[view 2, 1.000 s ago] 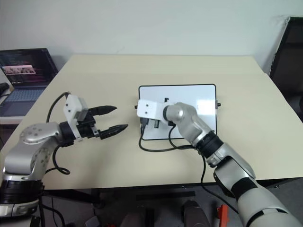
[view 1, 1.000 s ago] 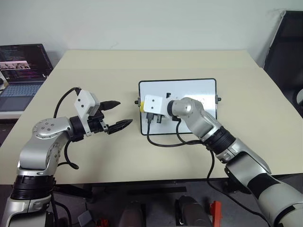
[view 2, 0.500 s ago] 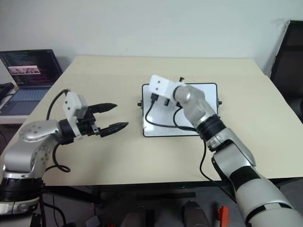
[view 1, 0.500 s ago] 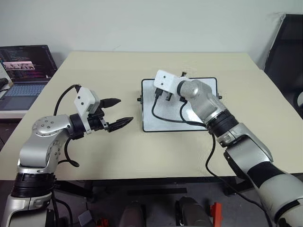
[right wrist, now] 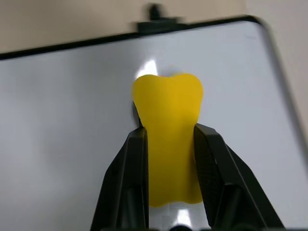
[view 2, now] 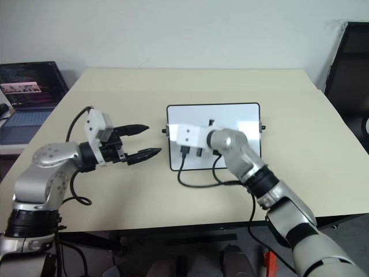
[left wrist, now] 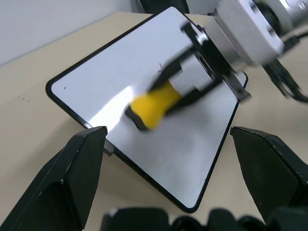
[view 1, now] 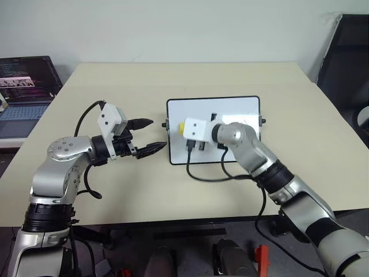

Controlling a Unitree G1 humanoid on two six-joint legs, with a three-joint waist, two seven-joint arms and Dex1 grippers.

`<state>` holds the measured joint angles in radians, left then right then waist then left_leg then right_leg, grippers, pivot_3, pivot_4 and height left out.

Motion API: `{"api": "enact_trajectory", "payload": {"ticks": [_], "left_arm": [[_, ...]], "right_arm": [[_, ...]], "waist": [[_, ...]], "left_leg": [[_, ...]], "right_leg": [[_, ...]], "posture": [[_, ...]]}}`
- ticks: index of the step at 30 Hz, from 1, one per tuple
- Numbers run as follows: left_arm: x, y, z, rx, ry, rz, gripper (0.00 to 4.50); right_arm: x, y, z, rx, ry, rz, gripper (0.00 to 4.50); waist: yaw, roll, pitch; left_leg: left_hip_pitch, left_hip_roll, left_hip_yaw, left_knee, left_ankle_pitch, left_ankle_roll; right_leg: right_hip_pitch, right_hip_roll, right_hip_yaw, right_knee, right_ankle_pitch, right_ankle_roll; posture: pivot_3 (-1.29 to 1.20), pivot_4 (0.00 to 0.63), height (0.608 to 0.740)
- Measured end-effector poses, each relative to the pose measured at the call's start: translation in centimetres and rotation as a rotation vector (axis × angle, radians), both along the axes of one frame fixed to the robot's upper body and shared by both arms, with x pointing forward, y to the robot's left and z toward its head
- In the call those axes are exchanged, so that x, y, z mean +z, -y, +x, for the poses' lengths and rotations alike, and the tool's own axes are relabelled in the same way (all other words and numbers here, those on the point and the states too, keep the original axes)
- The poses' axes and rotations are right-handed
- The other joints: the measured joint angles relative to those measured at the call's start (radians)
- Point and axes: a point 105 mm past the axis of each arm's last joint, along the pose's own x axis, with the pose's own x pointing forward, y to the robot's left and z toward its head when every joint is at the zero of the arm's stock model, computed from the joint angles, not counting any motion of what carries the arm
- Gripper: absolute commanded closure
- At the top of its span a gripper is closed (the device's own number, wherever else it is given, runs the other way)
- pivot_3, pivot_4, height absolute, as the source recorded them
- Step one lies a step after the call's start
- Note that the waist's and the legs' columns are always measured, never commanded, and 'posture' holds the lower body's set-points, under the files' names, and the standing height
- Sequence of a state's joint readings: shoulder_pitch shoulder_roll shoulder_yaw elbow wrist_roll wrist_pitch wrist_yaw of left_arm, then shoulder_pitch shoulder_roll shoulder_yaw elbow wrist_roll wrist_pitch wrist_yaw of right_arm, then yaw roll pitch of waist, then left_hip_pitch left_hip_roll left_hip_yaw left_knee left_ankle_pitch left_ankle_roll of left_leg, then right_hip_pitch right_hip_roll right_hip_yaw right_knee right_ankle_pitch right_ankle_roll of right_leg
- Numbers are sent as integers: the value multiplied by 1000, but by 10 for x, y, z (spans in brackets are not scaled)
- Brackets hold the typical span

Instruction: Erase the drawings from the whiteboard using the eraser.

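Right gripper (right wrist: 168, 159) clamped on eraser (right wrist: 167, 144) at whiteboard (view 1: 230, 107) left side; left gripper (view 1: 149, 136) spread beside it.

Nothing readable here tbh. The laptop (view 1: 26, 86) screen has lines of text on it, but they're way too tiny to make out.

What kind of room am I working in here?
Probably an office or lab. A plain beige table stands against a bare white wall, an open laptop sits on a side desk, and a dark office chair stands at the right.
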<state>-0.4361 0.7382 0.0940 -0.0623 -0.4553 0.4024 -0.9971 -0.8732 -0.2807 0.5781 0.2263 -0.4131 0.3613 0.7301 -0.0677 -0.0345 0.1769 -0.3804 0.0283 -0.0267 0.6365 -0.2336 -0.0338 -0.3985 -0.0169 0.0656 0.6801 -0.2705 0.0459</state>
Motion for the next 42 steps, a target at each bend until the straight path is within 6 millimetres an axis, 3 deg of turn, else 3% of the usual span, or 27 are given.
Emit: {"api": "enact_trajectory", "payload": {"ticks": [4,7,9,12,14,21,26,42], "left_arm": [[-1,2,2,-14,-9,-3,0],[4,9,6,-39,10,-8,0],[10,10,9,-52,24,-12,0],[15,15,9,-80,33,-12,0],[18,17,9,-100,37,-7,0],[26,17,7,-138,40,18,0],[25,17,5,-147,26,27,0],[26,18,5,-135,35,28,0]], "right_arm": [[-6,9,-8,10,-38,-27,3515],[6,24,-12,-12,-97,58,3516],[38,39,-18,-24,-151,215,3517],[99,66,-36,-5,-139,385,3517],[118,90,-47,-18,-133,417,3517],[93,192,-69,-248,-260,398,3517],[85,241,-76,-377,-263,401,3517],[76,250,-67,-381,-277,399,3517]], "waist": [[4,0,0],[19,-1,2],[25,2,5],[32,3,5],[34,3,5],[37,3,6],[32,3,6],[24,3,6]], "left_leg": [[-1,0,1,1,0,0],[-10,0,-1,2,0,0],[-23,0,-3,6,0,0],[-26,0,-4,6,-2,-2],[-27,0,-4,5,-5,-4],[-34,-1,-4,5,-8,-3],[-32,-1,-3,7,-8,-3],[-28,-1,1,8,-8,-4]], "right_leg": [[0,0,0,-1,0,-1],[-7,0,-2,-1,1,2],[-17,0,-3,0,4,-1],[-19,-1,-5,-2,5,-1],[-19,-1,-6,-4,1,-2],[-22,-2,-7,-8,-1,0],[-22,-1,-5,-6,-1,0],[-21,-1,-1,-2,-1,1]], "posture": [[0,150,740],[0,150,740],[0,150,740],[0,150,740],[0,150,740],[0,150,740],[0,150,740],[0,150,740]]}}
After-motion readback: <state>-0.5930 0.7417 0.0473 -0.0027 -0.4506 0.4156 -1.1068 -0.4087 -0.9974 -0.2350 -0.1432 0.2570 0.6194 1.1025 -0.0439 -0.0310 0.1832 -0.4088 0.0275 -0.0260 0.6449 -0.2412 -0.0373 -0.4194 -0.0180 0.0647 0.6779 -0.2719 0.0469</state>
